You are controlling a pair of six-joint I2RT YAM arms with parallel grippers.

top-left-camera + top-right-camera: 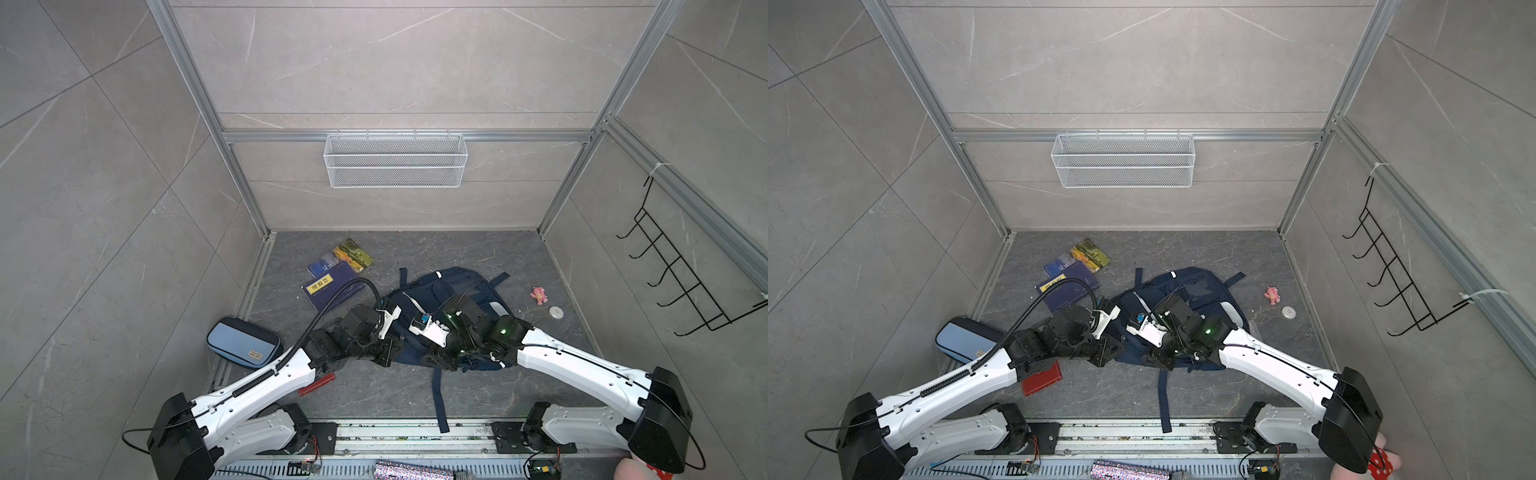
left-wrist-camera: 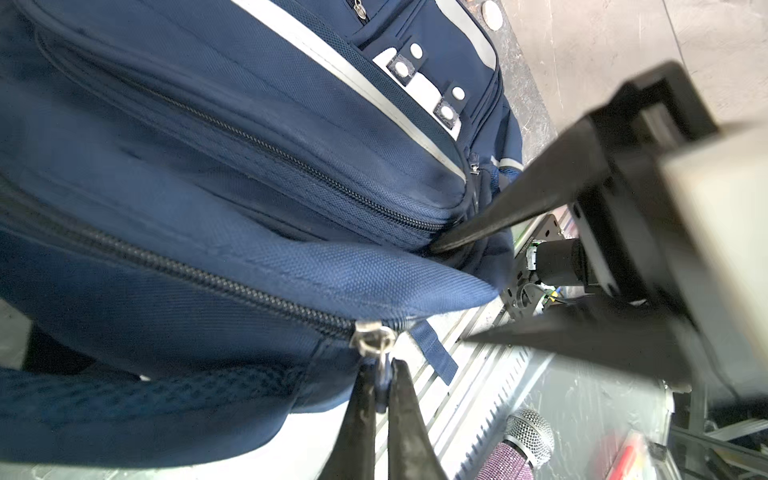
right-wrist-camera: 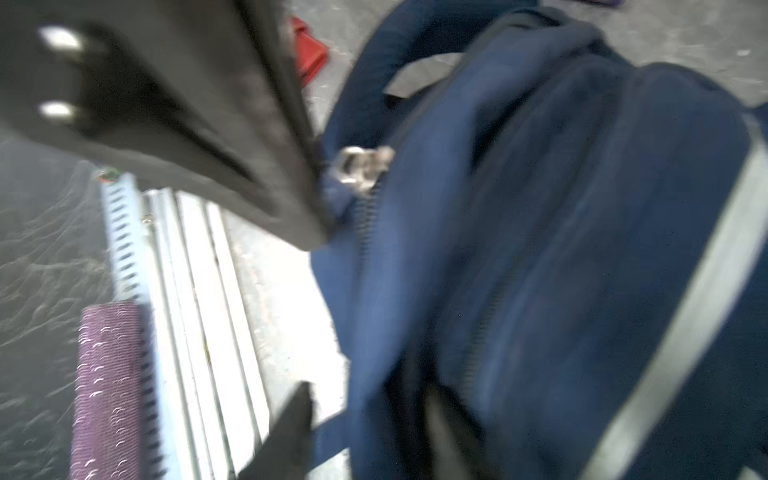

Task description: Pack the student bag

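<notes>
The student bag, navy with white stripes, lies on the dark floor between both arms. In the left wrist view my left gripper is shut on the silver zip pull at the end of the main zip of the student bag. My right gripper stands beside it with its jaws apart, astride a fold at the bag's edge. One finger presses into a crease. The other finger hangs clear of the fabric. The right wrist view is blurred and shows the right gripper at the bag.
Books lie behind the bag on the left. A light-blue pencil case and a red box sit by my left arm. A pink toy and a white disc lie to the right. A wire basket hangs on the back wall.
</notes>
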